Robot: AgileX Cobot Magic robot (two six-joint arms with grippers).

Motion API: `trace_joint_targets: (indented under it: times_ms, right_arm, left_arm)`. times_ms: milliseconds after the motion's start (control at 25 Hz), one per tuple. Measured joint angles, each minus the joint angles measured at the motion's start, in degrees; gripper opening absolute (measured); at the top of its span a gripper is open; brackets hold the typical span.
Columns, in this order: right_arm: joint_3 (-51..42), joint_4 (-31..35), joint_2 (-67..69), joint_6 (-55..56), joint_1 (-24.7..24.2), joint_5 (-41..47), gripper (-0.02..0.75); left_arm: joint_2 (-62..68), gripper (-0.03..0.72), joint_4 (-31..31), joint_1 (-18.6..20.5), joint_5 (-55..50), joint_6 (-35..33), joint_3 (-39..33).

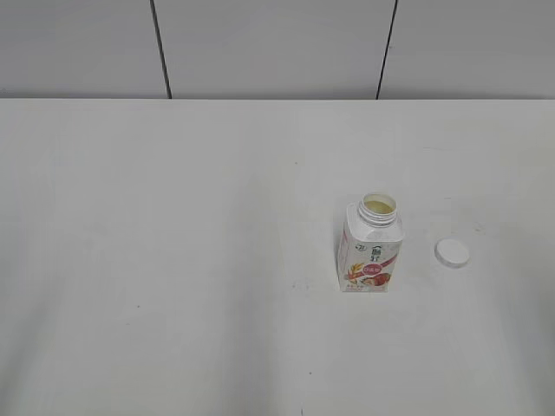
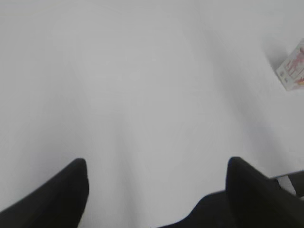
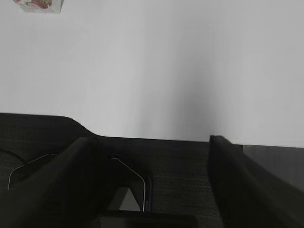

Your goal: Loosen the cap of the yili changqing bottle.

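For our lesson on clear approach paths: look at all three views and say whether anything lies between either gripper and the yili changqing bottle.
Nothing visible does. The yili changqing bottle stands upright on the table, its neck open, and the cap lies apart to its right. Only bare tabletop separates it from the open left gripper and open right gripper.

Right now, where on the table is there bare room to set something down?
The whole left half of the table is bare, as is the strip behind the bottle toward the wall. The only tight patch is between the bottle and the cap lying to its right.
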State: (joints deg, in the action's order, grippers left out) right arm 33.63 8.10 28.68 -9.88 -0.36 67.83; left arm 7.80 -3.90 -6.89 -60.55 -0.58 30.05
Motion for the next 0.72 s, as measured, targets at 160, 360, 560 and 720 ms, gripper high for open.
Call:
trace_joint_targets:
  times_ms: [160, 360, 560, 720]
  right_arm:
    - [-1.63, 0.00, -3.31, 0.00, 0.00, -1.36, 0.587]
    - [-4.16, 0.11, -8.66, 0.00, 0.00, -3.89, 0.587]
    - [-4.22, 0.41, -13.94, 0.00, 0.00, -4.52, 0.587]
    - [-4.27, 0.52, -18.92, 0.00, 0.00, -4.59, 0.586]
  left_arm:
    - [-6.45, 0.544, 0.00, 0.00, 0.00, 0.07, 0.00]
    - [-8.21, 0.544, -0.06, 0.00, -0.06, 0.09, 0.00]
    - [-8.21, 0.544, -0.06, 0.00, -0.06, 0.09, 0.00]
    - [-8.21, 0.544, -0.59, 0.00, -0.06, 0.09, 0.00]
